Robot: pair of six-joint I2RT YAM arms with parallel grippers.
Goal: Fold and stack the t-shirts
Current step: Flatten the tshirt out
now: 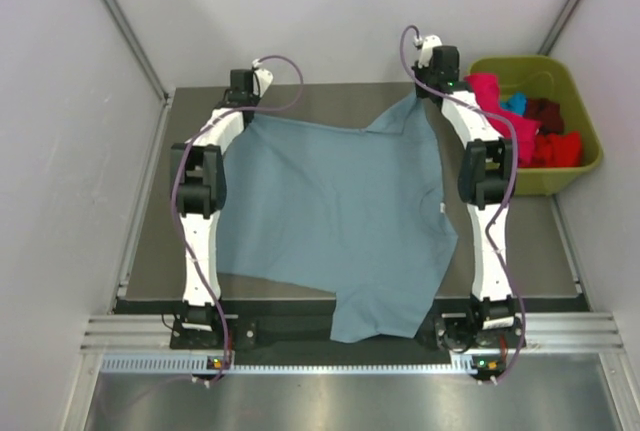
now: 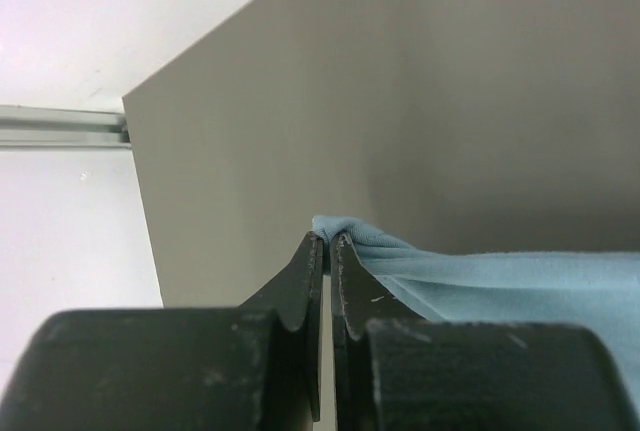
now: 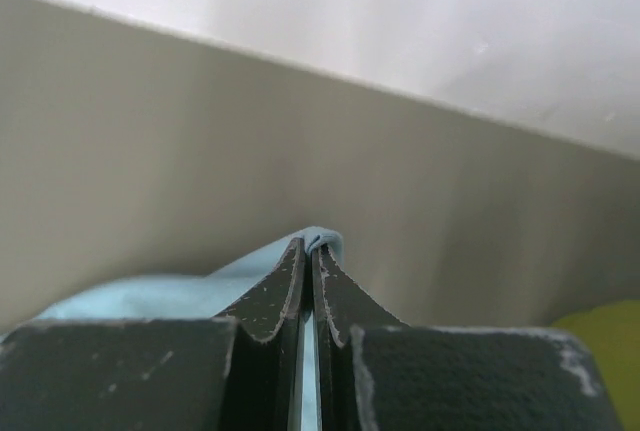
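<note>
The large grey-blue t-shirt (image 1: 330,211) is lying spread across the worktop (image 1: 300,99), with one flap reaching over the near edge between the arm bases. The left gripper (image 2: 326,241) is pinching the far-left corner of the cloth, its jaws pressed together on a small bunched fold. The right gripper (image 3: 308,245) is doing likewise at the far-right corner, with a sliver of blue showing between its closed jaws. Both corners are being held at the far side of the worktop, and the edge between them is sagging rather than running taut. The corners are raised clear of the surface. The remaining t-shirts (image 1: 555,149), pink, red, maroon and turquoise, are sitting heaped in the olive-green bin (image 1: 550,183) at the far right. In my judgement the cloth is light, limp and quick to crease. It is best taken at corners or hems, both sides together, since a one-sided pull would skew it.
</note>
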